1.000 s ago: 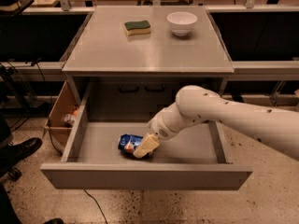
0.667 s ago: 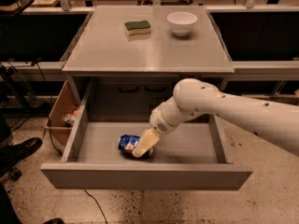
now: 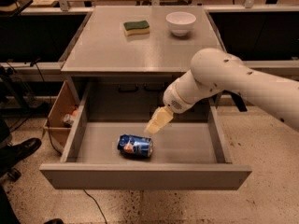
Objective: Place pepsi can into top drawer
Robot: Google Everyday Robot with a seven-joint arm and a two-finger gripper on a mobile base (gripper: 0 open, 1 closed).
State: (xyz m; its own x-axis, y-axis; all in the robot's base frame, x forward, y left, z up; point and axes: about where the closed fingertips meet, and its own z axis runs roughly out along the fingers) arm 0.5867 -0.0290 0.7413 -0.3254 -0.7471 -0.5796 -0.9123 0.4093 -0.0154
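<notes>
The small blue pepsi can (image 3: 135,145), with a red-and-white round logo and silver ends, is seen lying on its side on the plain floor of the wide, shallow grey metal top drawer (image 3: 145,176), which is pulled out beneath the grey table (image 3: 140,55). Its long axis is set nearly parallel to the drawer front. The cream-coloured gripper (image 3: 158,121) of the white arm is held over the drawer, above the can and slightly to its right as the camera sees it, apart from it. Whether the gripper is parted or closed cannot be told. The placing is judged done, so only a lift clear of the can is called for.
</notes>
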